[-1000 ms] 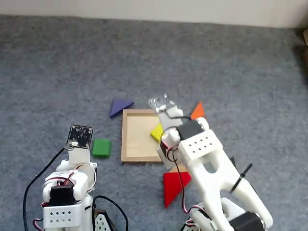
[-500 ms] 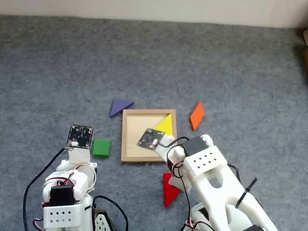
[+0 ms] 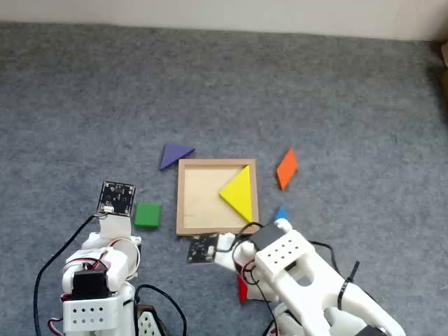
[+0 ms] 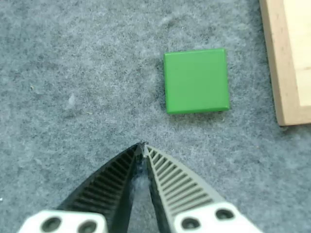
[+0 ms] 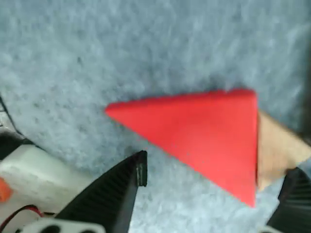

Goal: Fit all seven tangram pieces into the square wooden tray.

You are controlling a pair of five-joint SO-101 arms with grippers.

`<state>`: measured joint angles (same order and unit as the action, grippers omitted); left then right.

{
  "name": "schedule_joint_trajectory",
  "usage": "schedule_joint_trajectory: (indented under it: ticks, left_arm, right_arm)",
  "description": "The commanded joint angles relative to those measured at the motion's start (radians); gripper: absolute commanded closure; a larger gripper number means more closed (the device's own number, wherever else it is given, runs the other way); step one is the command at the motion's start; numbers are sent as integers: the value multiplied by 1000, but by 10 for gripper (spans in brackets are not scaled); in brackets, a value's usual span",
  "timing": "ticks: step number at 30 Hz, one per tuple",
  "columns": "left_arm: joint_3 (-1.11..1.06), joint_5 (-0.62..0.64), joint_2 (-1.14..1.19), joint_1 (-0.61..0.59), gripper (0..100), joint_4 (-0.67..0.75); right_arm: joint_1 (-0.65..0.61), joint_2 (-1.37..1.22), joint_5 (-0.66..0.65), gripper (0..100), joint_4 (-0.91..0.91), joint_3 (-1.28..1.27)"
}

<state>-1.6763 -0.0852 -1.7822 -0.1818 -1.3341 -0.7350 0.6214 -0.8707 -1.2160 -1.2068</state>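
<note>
Step, judged: red-triangle pick | yellow triangle (image 3: 238,192) sits in square wooden tray (image 3: 181,199) | right gripper (image 5: 216,179) apart over red triangle (image 5: 199,136) on worktop | left gripper (image 4: 142,148) together near green square (image 4: 196,81) | next: lower, close squarely on edges.

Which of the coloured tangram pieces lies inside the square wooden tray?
The yellow triangle: it alone lies inside the square wooden tray; the green square and the others lie on the grey carpet.

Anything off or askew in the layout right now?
Only one oddity: the red triangle piece lies against a tan wooden piece, possibly overlapping it. The yellow triangle piece lies inside the square wooden tray, along one wall.
</note>
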Motion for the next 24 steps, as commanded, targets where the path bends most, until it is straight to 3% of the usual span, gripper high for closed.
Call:
schedule_joint_trajectory:
  ticks: [1, 8, 14, 20, 24]
  left_arm:
    - [-21, -2, -35, -19, 987, -6]
    - [-21, -2, -35, -19, 987, -6]
    - [-21, -2, -35, -19, 987, -6]
    - [-21, -2, -35, -19, 987, -6]
    - [-21, -2, -35, -19, 987, -6]
  right_arm:
    - [-45, 27, 40, 594, 64, 5]
    - [-119, 25, 155, 595, 143, 5]
    - [-122, 25, 164, 596, 143, 4]
    - [-177, 25, 164, 693, 139, -64]
    - [-236, 27, 216, 700, 125, -81]
